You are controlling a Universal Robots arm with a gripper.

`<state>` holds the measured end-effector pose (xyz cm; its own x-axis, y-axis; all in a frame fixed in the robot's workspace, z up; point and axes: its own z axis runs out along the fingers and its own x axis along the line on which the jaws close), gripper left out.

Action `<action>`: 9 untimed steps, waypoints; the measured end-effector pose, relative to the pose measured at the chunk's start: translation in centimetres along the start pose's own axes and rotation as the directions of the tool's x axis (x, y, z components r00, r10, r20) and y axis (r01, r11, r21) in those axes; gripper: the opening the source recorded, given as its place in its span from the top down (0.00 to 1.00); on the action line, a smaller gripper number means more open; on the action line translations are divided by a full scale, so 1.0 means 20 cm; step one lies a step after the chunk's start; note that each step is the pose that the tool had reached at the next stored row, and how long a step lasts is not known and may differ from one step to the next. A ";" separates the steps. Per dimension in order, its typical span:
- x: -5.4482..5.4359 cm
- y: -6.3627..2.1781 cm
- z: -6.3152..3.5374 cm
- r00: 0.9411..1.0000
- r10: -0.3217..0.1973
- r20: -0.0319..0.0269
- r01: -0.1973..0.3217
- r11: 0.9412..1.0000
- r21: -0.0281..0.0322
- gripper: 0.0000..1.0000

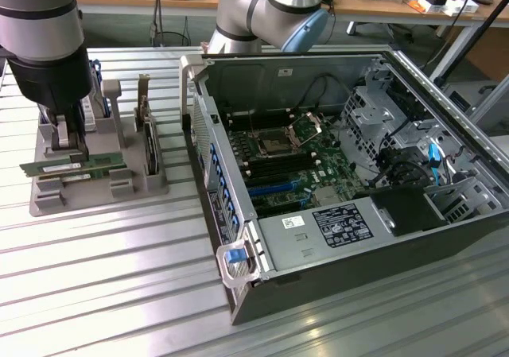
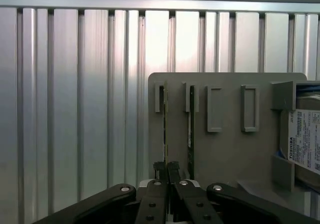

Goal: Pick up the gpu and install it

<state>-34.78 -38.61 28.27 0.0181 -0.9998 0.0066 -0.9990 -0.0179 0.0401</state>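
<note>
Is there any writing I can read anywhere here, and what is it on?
"TOSHIBA": on the white label of the silver hard drive.
Black label inside the open dark computer case: too small to read.
White label on the long green circuit-board stick: too small to read.

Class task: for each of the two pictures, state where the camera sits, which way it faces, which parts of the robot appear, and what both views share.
Exterior view: off the arm, raised, looking down across the slatted table at the open computer case and the grey holder; the arm and gripper show.
Wrist view: on the wrist, looking down past the gripper onto the holder.
Shared: the gripper shut on the gpu, the holder and the table.
</note>
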 end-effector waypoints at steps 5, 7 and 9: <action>0.00 0.001 -0.036 1.000 0.000 0.002 0.000 1.000 0.000 0.88; 0.00 0.002 -0.056 1.000 0.000 0.003 0.000 1.000 0.000 0.88; 0.00 0.003 -0.071 1.000 0.000 0.003 0.000 1.000 0.000 0.88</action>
<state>-34.78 -38.61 29.68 0.0182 -0.9998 0.0033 -0.9990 -0.0180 0.0401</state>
